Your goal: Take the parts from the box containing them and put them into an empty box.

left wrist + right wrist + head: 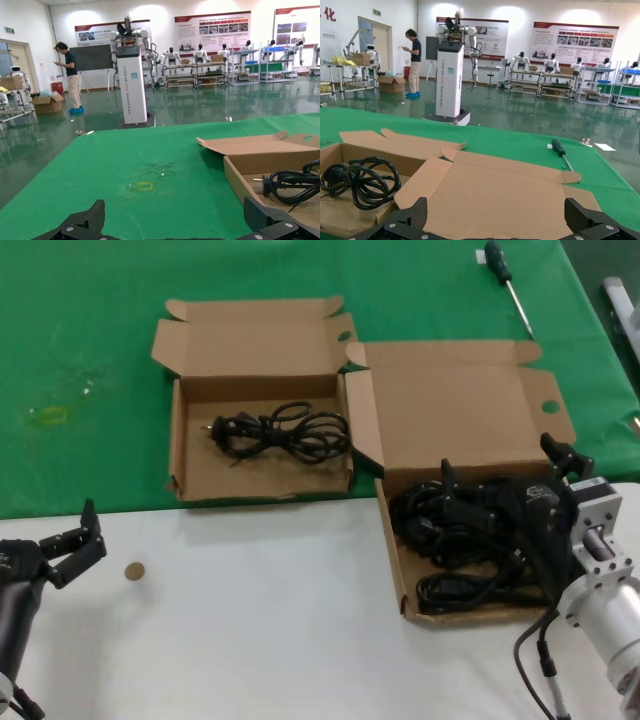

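Note:
The larger brown box (398, 540) stands at the right with its wide lid (510, 195) folded back, and holds a pile of black cords (455, 540). My right gripper (505, 468) hangs open just above that pile with nothing between its fingers; in the right wrist view the right gripper (497, 216) faces the lid. To the left, the smaller box (190, 475) holds one looped black cord (285, 432), seen again as a cord (292, 182) in the left wrist view and a cord (360, 180) in the right wrist view. My left gripper (82, 543) rests open at the near left over the white table; in its wrist view the left gripper (175, 220) looks across the green cloth.
A green-handled screwdriver (505, 275) lies on the green cloth (90, 340) behind the boxes. A small brown disc (134, 571) sits on the white table (270, 620) near the left gripper. A yellow mark (50, 415) is on the cloth at the far left.

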{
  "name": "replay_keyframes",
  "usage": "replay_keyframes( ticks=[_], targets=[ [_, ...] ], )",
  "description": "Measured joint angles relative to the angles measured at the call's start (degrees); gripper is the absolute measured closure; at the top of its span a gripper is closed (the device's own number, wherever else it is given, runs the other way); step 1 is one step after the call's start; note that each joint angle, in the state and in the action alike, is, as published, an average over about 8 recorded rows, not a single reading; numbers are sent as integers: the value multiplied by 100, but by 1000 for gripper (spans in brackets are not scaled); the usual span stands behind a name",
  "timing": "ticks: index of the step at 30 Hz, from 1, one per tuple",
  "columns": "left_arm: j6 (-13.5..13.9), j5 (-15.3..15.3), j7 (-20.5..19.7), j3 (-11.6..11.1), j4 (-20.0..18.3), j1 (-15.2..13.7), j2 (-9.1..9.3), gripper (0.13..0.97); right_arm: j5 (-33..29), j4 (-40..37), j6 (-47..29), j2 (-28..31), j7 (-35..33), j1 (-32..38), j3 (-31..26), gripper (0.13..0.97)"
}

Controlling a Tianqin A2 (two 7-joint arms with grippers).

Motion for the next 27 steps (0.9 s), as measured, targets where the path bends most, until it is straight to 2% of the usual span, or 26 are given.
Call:
replay_keyframes(
  ticks=[27],
  targets=[
    [0, 0, 0, 0, 0, 0, 0, 132, 0, 0, 0, 0, 0, 0, 0, 129]
  ],
)
